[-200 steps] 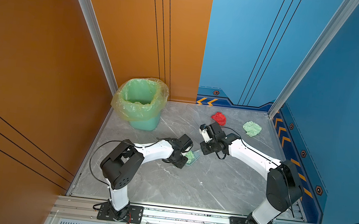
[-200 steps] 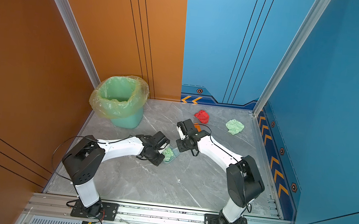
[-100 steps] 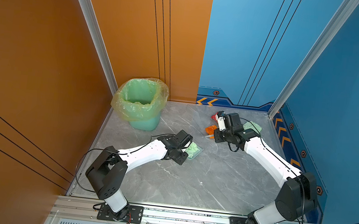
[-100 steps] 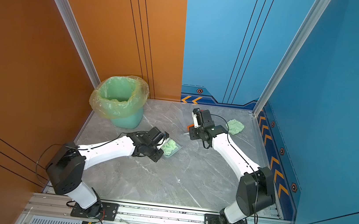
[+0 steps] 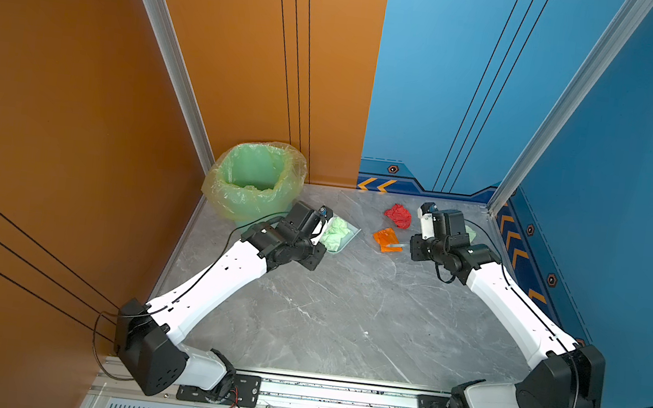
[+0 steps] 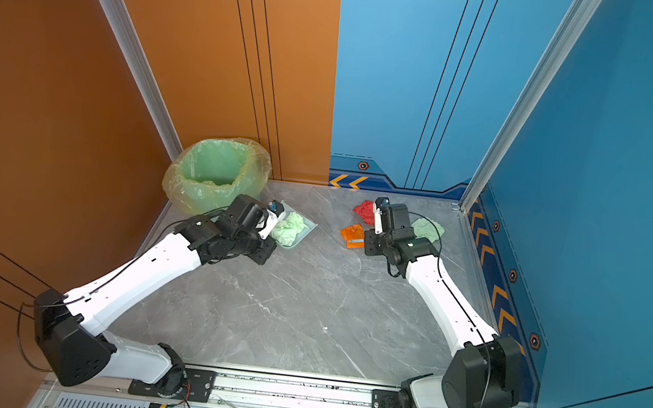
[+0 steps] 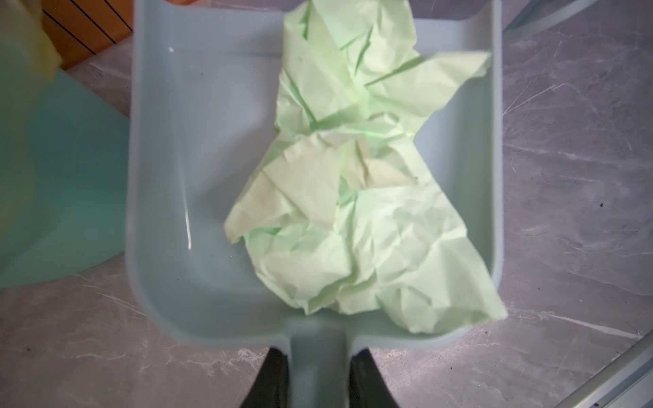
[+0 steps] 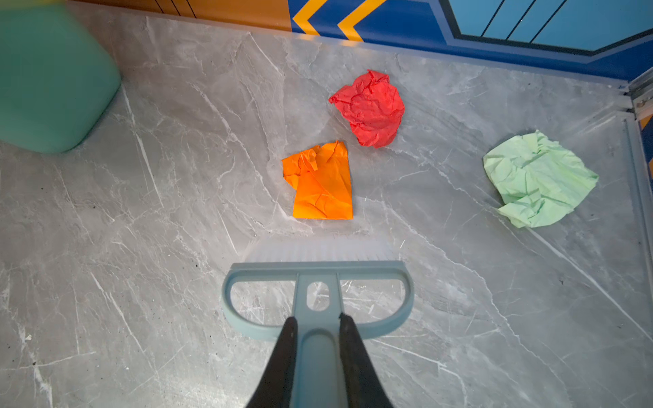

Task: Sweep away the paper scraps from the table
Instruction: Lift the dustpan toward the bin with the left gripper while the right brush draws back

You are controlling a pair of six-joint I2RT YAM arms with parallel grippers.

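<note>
The left gripper (image 7: 318, 360) had its fingers pressed against both sides of the handle of the pale blue dustpan (image 7: 198, 169), so the pan reached straight out beyond the fingertips with its open lip farthest from them. A crumpled pale green paper wad (image 7: 353, 219) lay inside, its bulk near the back wall closest to the fingers. That suggested the pan was kept level or tipped back so the load would not slide out. The lined green bin (image 5: 254, 180) stood just beside the pan, probably where it would be emptied.

The right gripper (image 8: 318, 321) pinched the handle of the hand brush (image 8: 318, 273), bristles pointing away from the fingertips and well clear of the table (image 8: 141, 247). Of the remaining paper scraps, the orange scrap (image 8: 323, 183) lay just beyond the bristles, the red scrap (image 8: 371, 109) farther out past it, and a pale green scrap (image 8: 539, 180) well off to one side of the fingers. The brush seemed to be waiting, raised, while the pan moved toward the bin.
</note>
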